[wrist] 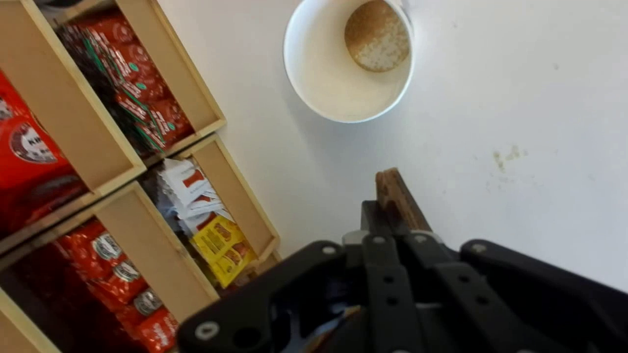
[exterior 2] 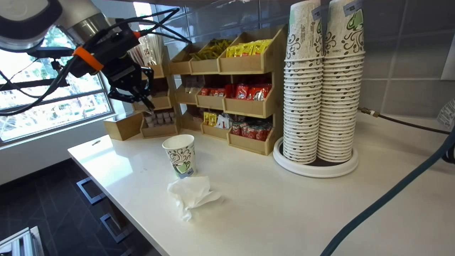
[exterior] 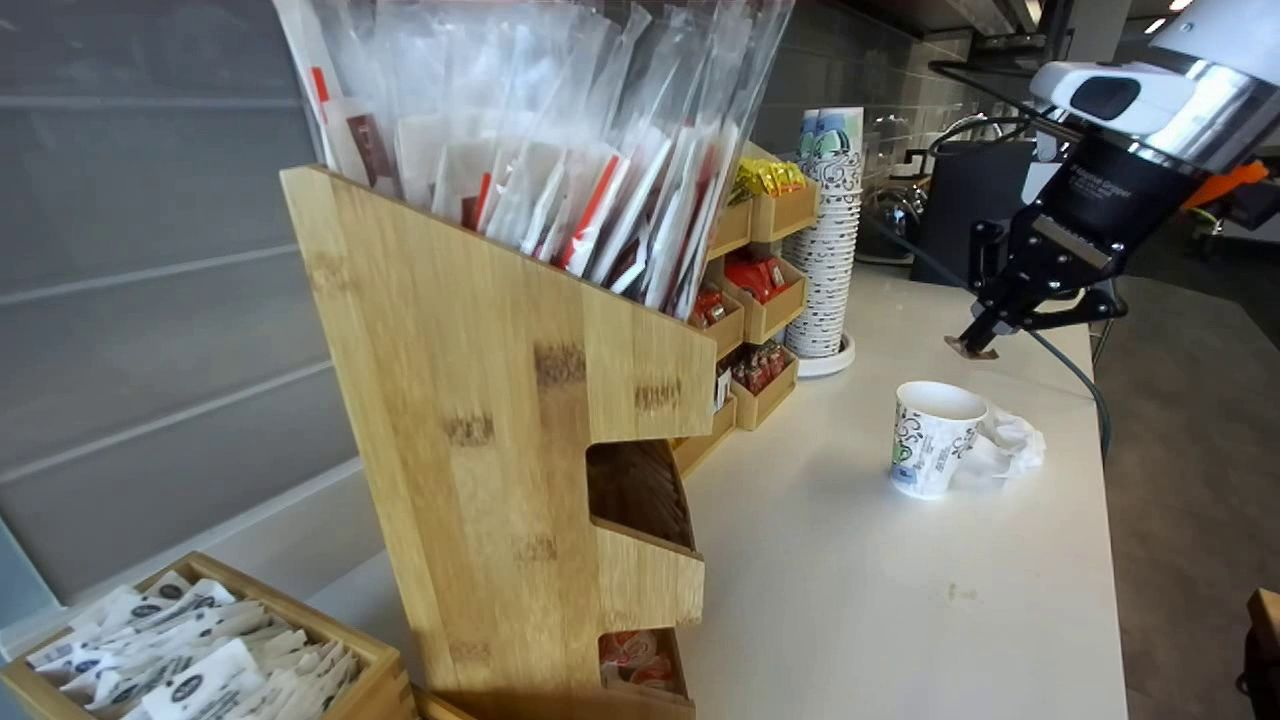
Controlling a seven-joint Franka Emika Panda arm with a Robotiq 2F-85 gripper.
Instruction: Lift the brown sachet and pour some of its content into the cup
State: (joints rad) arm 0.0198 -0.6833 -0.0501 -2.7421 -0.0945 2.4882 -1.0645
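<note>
Your gripper (exterior: 980,335) held the brown sachet (wrist: 400,198) pinched above the counter (exterior: 850,600), to one side of the cup (exterior: 928,450). Brown grains (wrist: 374,29) on the cup's floor suggested the pour was done; your next move probably called for setting the sachet down gently.

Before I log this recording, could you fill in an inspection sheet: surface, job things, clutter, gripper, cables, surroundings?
Surface: white counter, with a few tan specks.
Brown sachet: held above the counter.
Cup: upright, brown grains at the bottom.
Clutter: crumpled tissue by the cup.
Gripper: closed on the sachet.
Cables: blue-green cable crossing both exterior views.
Surroundings: wooden rack, stacked paper cups, window.
</note>
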